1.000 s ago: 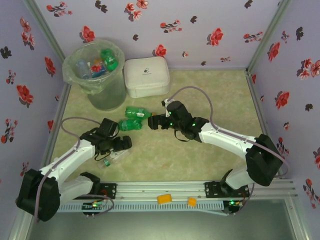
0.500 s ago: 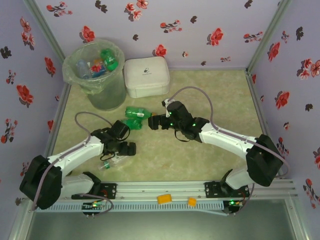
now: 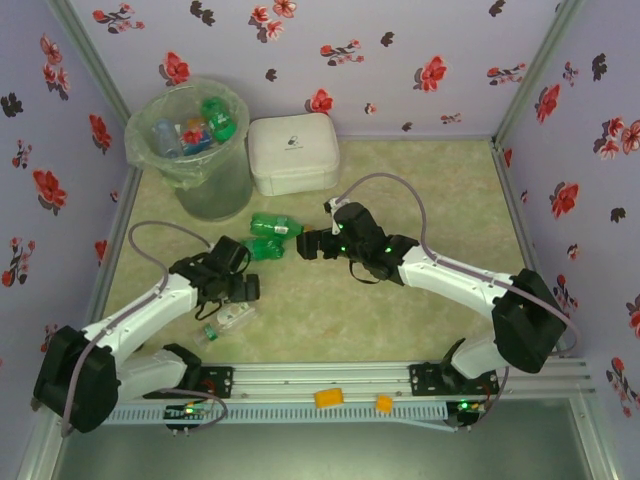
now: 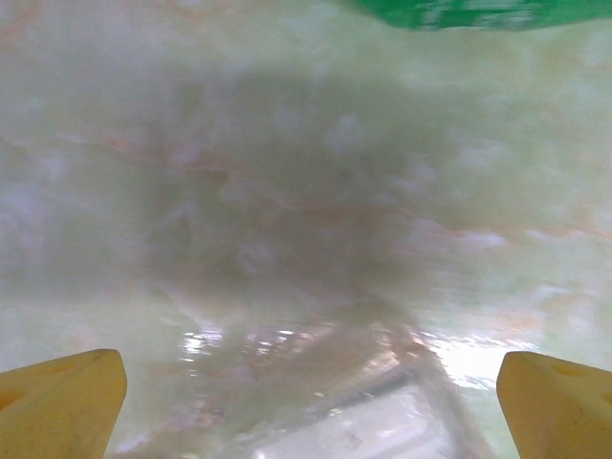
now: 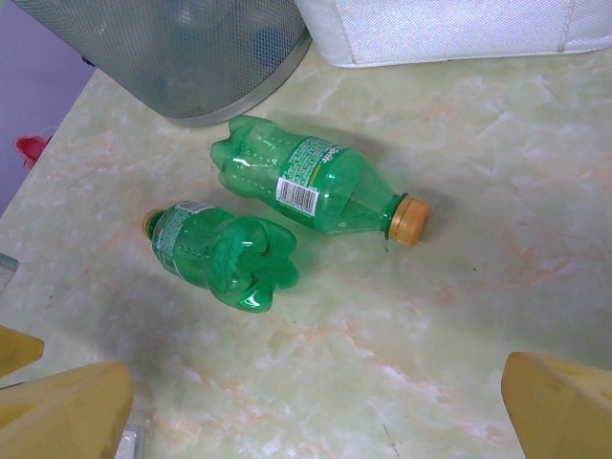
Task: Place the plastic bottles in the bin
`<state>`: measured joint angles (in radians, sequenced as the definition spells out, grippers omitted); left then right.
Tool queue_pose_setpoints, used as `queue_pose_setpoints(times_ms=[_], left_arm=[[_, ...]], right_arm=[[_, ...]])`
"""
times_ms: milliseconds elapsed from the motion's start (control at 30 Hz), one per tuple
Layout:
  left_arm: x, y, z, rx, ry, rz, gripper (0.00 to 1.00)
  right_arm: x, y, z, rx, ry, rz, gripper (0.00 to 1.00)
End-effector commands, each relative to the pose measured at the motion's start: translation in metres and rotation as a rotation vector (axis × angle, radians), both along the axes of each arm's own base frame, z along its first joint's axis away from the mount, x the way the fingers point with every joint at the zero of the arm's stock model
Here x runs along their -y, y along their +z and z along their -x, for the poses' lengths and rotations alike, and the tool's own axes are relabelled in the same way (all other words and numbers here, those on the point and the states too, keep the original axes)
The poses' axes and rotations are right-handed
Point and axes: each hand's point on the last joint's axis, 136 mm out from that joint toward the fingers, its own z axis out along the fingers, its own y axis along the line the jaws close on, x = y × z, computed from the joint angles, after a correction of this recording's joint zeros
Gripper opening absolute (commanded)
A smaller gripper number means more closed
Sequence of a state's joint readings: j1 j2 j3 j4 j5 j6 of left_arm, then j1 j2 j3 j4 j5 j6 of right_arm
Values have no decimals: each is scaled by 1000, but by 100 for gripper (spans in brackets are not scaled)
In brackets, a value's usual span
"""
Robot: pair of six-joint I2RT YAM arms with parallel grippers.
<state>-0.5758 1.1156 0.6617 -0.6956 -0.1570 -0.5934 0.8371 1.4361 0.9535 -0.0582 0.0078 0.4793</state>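
Between the wide-spread yellow fingers of the left gripper, a clear plastic bottle lies on the pale green marbled table, not pinched. The right gripper stands equally released and empty. Ahead of its fingers two green plastic bottles lie on their sides, close together: the orange-capped one farther off, the other nearer. Beyond them the round translucent grey-green bin, bag-lined, stands in the far left corner holding several bottles, just beside a white rounded square box.
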Motion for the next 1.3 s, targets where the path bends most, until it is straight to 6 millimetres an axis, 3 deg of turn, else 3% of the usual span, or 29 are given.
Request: queue_pose_setpoints(times_ms=[0, 167, 300, 433, 800, 1133, 1267], left_arm=[[32, 25, 4, -6, -149, 136, 100], [49, 33, 20, -58, -320, 84, 100], [42, 26, 23, -77, -340, -63, 100], [23, 21, 21, -96, -287, -231, 100], [16, -6, 37, -172, -276, -247, 100], [20, -36, 25, -223, -264, -273, 100], [22, -39, 15, -216, -231, -231, 99]], right_arm=[[10, 1, 0, 14, -21, 16, 100], [4, 1, -1, 4, -9, 3, 100], [3, 1, -1, 0, -3, 2, 100], [4, 1, 0, -1, -4, 3, 100], [4, -4, 0, -7, -5, 7, 100], [14, -2, 3, 11, -26, 20, 100], [18, -2, 3, 15, -36, 29, 100]])
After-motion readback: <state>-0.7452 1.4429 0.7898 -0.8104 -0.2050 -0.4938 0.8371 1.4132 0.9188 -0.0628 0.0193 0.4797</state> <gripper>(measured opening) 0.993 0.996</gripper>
